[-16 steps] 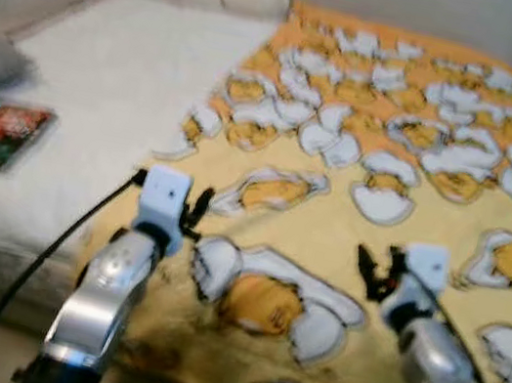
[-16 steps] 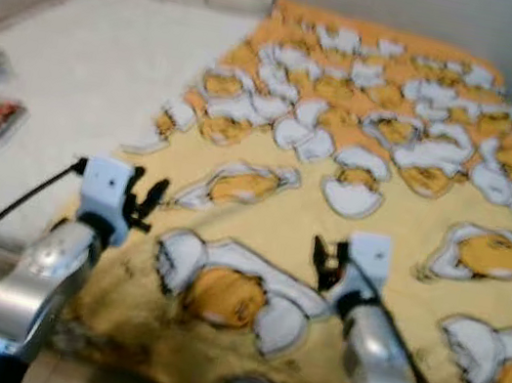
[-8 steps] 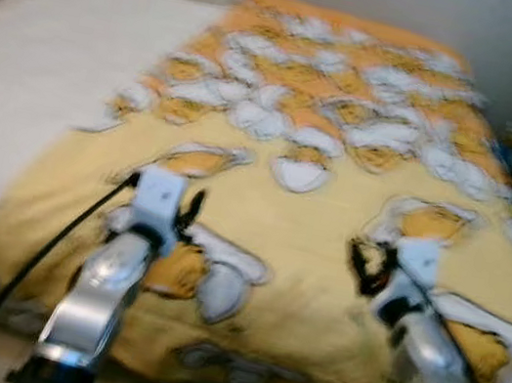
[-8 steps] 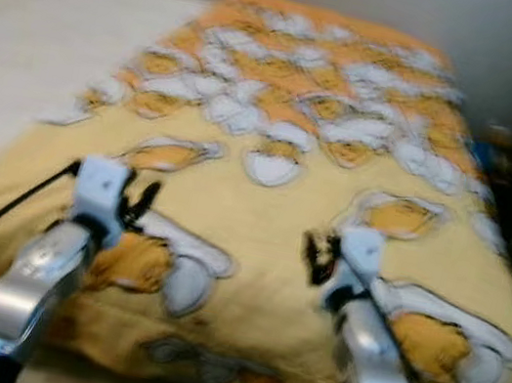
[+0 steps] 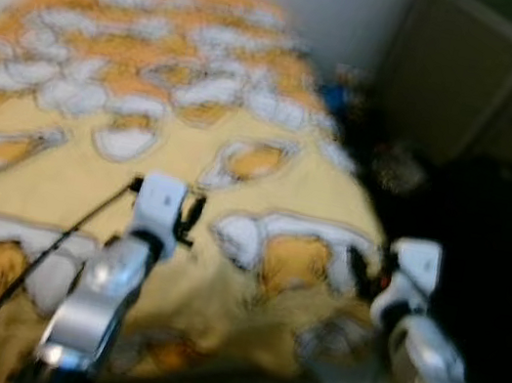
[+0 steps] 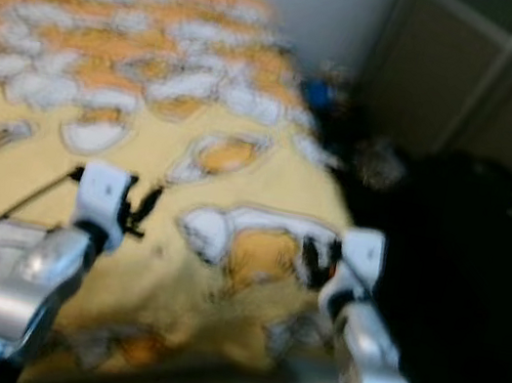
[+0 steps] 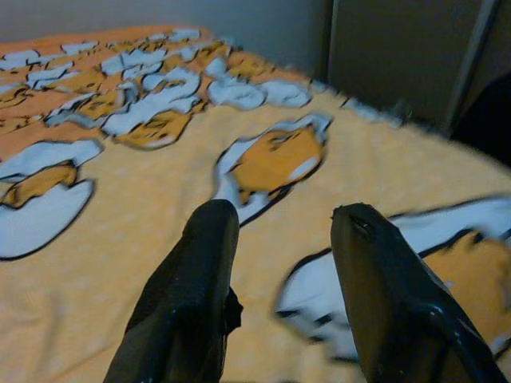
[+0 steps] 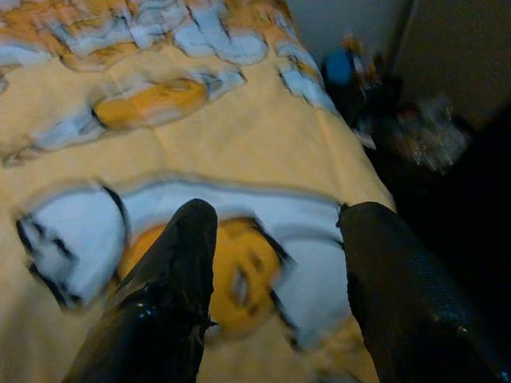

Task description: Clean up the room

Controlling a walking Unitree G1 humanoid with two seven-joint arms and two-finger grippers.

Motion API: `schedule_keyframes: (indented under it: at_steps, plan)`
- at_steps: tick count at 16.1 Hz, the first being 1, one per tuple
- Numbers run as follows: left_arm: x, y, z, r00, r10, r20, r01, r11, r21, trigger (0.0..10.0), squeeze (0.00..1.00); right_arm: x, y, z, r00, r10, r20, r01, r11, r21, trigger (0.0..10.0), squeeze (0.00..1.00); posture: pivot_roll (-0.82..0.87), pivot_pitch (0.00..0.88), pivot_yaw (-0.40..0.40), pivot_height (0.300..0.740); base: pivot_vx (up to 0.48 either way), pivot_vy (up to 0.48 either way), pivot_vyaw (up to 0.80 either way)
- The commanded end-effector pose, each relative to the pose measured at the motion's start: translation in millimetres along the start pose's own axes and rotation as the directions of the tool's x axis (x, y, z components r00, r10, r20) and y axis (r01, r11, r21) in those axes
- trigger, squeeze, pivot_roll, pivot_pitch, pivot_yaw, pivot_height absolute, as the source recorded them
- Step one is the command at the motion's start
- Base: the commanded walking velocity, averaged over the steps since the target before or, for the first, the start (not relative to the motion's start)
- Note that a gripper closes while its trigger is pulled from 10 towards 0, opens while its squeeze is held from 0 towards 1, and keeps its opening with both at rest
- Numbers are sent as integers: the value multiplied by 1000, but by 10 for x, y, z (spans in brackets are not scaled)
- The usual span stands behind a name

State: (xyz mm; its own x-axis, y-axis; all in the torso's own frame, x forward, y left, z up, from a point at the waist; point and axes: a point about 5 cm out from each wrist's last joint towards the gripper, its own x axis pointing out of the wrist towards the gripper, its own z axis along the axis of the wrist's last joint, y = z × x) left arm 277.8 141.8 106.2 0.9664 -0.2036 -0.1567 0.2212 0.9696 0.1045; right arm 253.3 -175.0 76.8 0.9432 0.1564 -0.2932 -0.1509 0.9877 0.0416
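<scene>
A yellow and orange blanket (image 5: 70,119) printed with white and yellow egg figures covers the bed before me. My left gripper (image 5: 193,221) hovers over the blanket's near part, open and holding nothing; its two black fingers (image 7: 200,271) stand apart in the left wrist view. My right gripper (image 5: 361,270) hangs by the bed's right corner, also open and holding nothing, its fingers (image 8: 180,263) spread above an egg figure. The head views are blurred.
To the right of the bed lies a dark mass (image 5: 483,252) on the floor. Small clutter, with a blue object (image 8: 339,68) among it, sits in the gap by the bed's far right corner. Dark panels (image 5: 474,81) stand behind it.
The whole picture has swung right: the book and most of the white sheet and pillows have left the frame, and the bed's right edge, dark floor clutter and panels have come in. Both grippers stay open.
</scene>
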Motion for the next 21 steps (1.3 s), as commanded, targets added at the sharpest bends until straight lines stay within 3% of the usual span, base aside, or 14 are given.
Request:
schedule_keyframes:
  at_steps: [1,16,21]
  plan:
    - [9,-7,54,1000,-1,21,1,1000,7,10000,0,27,-10,110,999,-4,36,4,1000,-22,10000,0,-107,0,27,740,0,-480,0]
    - [15,-14,43,1000,-9,17,8,1000,16,10000,0,34,4,91,1000,-6,27,7,1000,-22,10000,0,-109,0,28,740,0,-480,0]
    - [13,-17,25,1000,-25,12,25,1000,-6,10000,0,38,10,91,1000,-3,28,4,1000,-20,10000,0,-113,0,29,740,0,0,0]
